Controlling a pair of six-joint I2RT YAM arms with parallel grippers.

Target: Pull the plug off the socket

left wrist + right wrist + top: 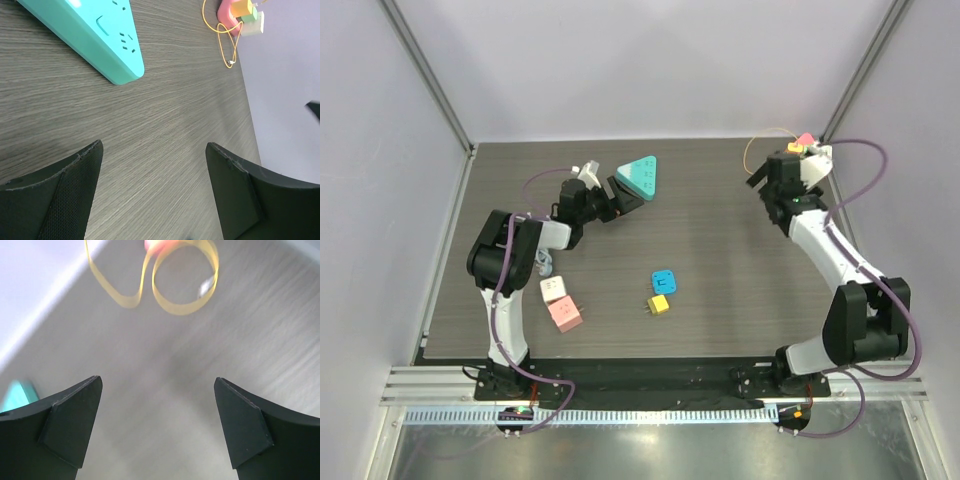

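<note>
A pink socket (806, 140) with an orange plug (795, 149) in it lies at the far right corner, with a yellow cable (757, 150) looped beside it. In the left wrist view the pink socket (226, 14) carries the orange plug (242, 7) and a white-green plug (254, 21). My right gripper (761, 182) is open and empty, just short of the cable loop (172, 287); the socket is a blurred pink spot (157, 244) at the top edge. My left gripper (620, 196) is open and empty beside a teal triangular power strip (640, 177), which also shows in its wrist view (95, 35).
A blue socket block (665, 281) and a small yellow plug (658, 305) lie mid-table. A white cube (554, 289) and a pink cube (564, 315) sit near the left arm. Enclosure walls stand close on the right and back. The teal strip's corner (17, 394) shows at the right wrist view's left edge.
</note>
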